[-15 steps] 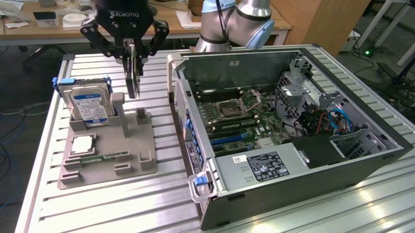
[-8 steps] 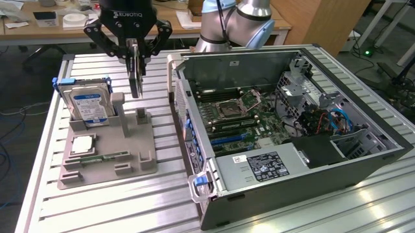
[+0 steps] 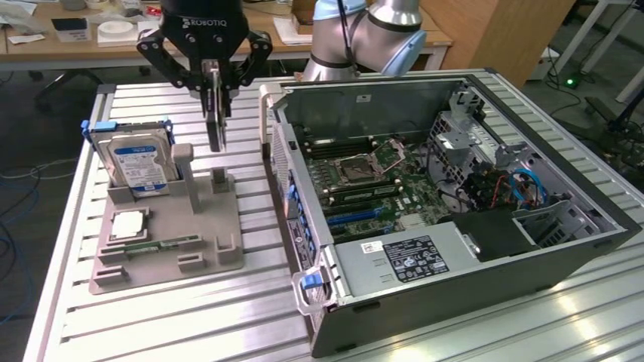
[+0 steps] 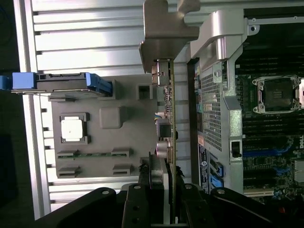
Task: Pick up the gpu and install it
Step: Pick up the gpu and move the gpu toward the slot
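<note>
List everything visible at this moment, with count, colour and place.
gpu: one, dark with a silvery bracket, hanging upright above the fixture
hard drive: one, silver with a blue-white label, standing in the fixture at the exterior view's left
processor chip: one, silvery, seated in the fixture
memory stick: one, green, lying in a fixture slot
fixture: one, grey, on the table beside the case
computer case: one, dark grey, open, at the exterior view's right
table: one, silver, slatted, under fixture and case
desk: one, wooden, behind the table
arm: one, silver and blue, behind the case
jaws: one pair, black, shut on the gpu's top edge
</note>
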`<move>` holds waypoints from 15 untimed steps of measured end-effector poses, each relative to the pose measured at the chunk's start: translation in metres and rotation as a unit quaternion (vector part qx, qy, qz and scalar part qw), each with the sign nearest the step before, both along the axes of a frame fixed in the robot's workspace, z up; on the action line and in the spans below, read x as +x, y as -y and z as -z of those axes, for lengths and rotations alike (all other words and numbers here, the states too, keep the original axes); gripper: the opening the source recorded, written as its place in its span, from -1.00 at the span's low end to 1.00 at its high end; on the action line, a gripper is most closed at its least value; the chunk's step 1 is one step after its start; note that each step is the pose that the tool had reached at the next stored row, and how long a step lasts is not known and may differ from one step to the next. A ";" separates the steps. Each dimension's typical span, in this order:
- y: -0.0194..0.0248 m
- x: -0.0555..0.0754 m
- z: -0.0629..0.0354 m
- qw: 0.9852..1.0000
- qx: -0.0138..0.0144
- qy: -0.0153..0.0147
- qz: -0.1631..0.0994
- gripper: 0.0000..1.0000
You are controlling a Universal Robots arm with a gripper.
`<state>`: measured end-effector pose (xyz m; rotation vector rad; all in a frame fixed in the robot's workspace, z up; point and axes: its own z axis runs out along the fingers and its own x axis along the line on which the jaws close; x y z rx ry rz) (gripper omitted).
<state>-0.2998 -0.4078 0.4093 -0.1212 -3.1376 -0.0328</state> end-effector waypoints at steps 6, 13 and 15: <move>0.0000 0.004 0.0000 1.000 0.000 0.000 0.000 -0.44; 0.0000 0.011 0.0001 1.000 0.000 0.000 0.000 -0.44; 0.0000 0.012 0.0000 1.000 0.000 0.000 0.000 -0.44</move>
